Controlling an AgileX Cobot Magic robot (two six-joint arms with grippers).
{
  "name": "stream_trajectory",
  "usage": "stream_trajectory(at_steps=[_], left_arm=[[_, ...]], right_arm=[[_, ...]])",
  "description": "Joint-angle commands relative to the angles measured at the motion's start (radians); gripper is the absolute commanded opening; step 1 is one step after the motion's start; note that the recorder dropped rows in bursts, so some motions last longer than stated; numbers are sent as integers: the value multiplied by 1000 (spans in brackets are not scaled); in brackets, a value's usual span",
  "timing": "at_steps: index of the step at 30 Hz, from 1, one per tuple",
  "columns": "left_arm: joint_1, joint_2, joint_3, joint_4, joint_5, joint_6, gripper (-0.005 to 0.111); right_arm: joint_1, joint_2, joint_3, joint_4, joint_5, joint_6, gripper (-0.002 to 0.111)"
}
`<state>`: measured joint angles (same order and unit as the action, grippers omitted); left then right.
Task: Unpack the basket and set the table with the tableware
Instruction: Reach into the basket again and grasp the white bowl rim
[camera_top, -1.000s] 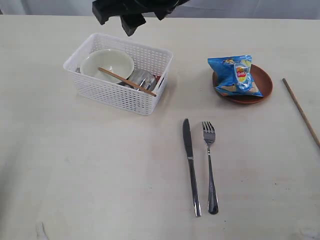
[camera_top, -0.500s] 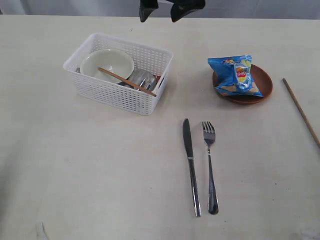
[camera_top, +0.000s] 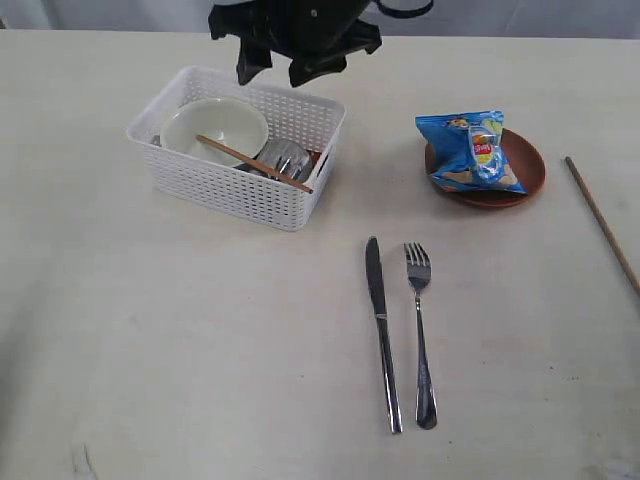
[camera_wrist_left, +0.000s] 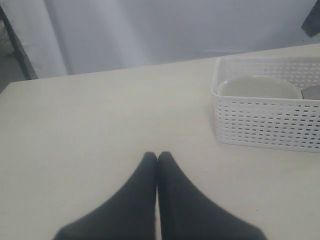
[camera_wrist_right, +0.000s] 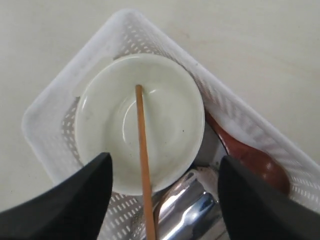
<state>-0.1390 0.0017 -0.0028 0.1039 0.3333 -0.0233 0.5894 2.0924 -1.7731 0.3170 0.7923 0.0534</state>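
The white basket (camera_top: 232, 190) stands on the table (camera_top: 190, 340) at the back left. It holds a pale bowl (camera_top: 205, 128), a chopstick (camera_top: 262, 165) lying across it, and a steel cup (camera_top: 287, 156). My right gripper (camera_top: 275, 72) hangs open above the basket's far rim, holding nothing. In the right wrist view the bowl (camera_wrist_right: 165, 105), chopstick (camera_wrist_right: 142, 130), cup (camera_wrist_right: 197, 212) and a brown spoon (camera_wrist_right: 255, 162) lie below the open gripper (camera_wrist_right: 165, 159). A knife (camera_top: 381, 335) and fork (camera_top: 421, 340) lie side by side. My left gripper (camera_wrist_left: 157, 156) is shut over bare table, apart from the basket (camera_wrist_left: 265, 127).
A brown plate (camera_top: 525, 170) at the back right carries a blue snack bag (camera_top: 470, 150). A second chopstick (camera_top: 603, 222) lies near the right edge. A grey curtain (camera_wrist_left: 165, 30) hangs behind the table.
The right gripper has swung around above the back of the table and now sits lower, over the basket's far rim. Nothing on the table has moved.
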Motion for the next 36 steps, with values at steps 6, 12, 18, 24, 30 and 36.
stream_trajectory(at_steps=[6, 12, 18, 24, 30, 36], left_arm=[[-7, -2, 3, -6, -3, -4, 0], [-7, -2, 3, -3, -3, -4, 0], [-7, -2, 3, -3, -3, -4, 0], [-7, -2, 3, -3, -3, -4, 0], [-7, -2, 3, -3, -3, -4, 0], [-7, -2, 3, -3, -3, -4, 0]], right_arm=[[12, 187, -180, 13, 68, 6, 59], [12, 246, -226, -40, 68, 12, 59], [12, 274, -226, -32, 53, -6, 58], [12, 277, -226, -32, 33, -28, 43], [12, 293, -226, -27, 40, -36, 29], [12, 308, -226, -25, 58, -36, 29]])
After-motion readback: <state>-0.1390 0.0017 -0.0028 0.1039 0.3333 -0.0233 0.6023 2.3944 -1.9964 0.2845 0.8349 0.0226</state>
